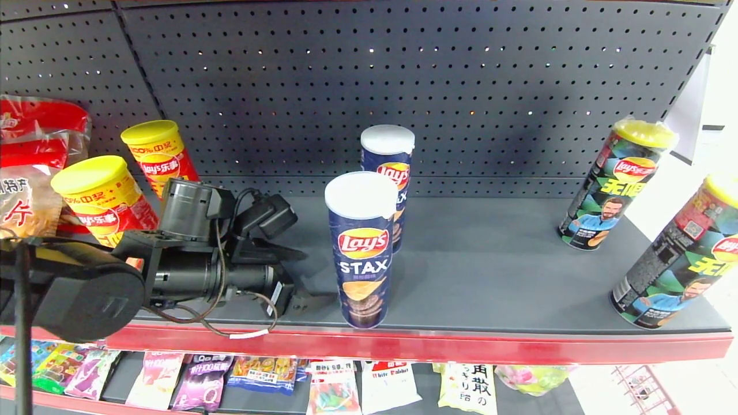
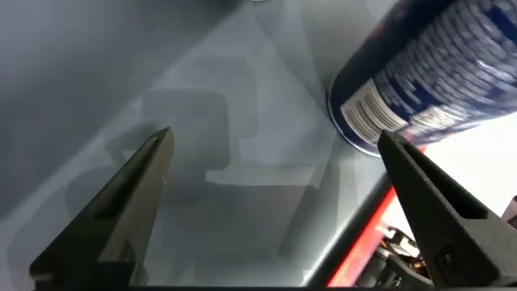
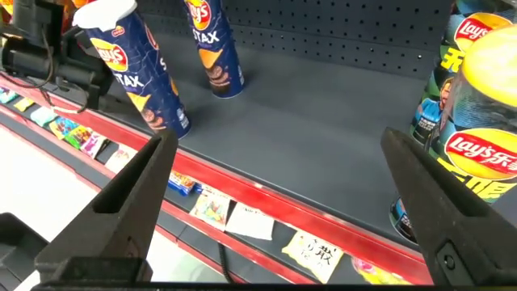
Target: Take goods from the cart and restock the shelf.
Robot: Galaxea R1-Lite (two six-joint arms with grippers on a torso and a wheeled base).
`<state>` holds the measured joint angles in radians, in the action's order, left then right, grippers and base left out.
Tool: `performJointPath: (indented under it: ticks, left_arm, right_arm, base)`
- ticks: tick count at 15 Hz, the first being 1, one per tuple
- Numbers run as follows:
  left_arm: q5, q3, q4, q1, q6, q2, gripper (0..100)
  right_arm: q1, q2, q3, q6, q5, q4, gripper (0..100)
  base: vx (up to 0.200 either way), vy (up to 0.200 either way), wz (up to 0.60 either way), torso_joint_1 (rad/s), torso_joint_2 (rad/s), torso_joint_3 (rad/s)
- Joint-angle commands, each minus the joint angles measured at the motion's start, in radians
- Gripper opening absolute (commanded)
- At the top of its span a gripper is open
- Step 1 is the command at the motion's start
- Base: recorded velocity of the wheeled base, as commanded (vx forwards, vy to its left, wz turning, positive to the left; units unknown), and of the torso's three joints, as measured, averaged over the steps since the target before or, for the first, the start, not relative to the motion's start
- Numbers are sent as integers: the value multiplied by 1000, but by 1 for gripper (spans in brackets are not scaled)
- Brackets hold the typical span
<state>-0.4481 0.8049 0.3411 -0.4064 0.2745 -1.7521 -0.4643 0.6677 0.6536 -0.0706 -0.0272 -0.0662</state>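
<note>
- Nearest me, snack packets [image 1: 265,373] lay flat on the tier below.
- A red front lip [image 1: 461,346] edged the dark grey shelf deck [image 1: 490,271].
- My left gripper [image 1: 305,276] [image 2: 275,141] lay low over that deck by the lip, its fingers spread wide with nothing between them.
- My right gripper [image 3: 279,141] hung out in front of the shelf, spread just as wide and empty.
- The front blue chip can [image 1: 360,253] [image 2: 420,73] [image 3: 137,73] stood just beside my left fingertips, near the lip, with its long axis vertical and its white lid up.
- The second blue chip can [image 1: 387,173] [image 3: 214,48] stood upright close behind it.
- To the left stood two red cans [image 1: 106,199] with yellow lids, and well to the right two black-and-green cans [image 1: 617,184].
- A grey pegboard [image 1: 403,69] closed the back.
</note>
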Motion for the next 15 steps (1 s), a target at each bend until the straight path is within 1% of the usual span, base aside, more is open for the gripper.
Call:
performJointPath:
  ticks: [1,9,15]
  left_arm:
    - [0,14,1,0,0,-18,100]
    - [0,57,1,-8,0,-49,100]
    - [0,73,1,-14,0,-58,100]
  right_arm:
    - [-1,6,0,0,0,0,100]
    - [-1,9,1,0,0,0,100]
    - [-1,6,0,0,0,0,100]
  base:
    - [0,0,0,0,0,0]
    - [0,0,0,0,0,0]
    - [0,0,0,0,0,0]
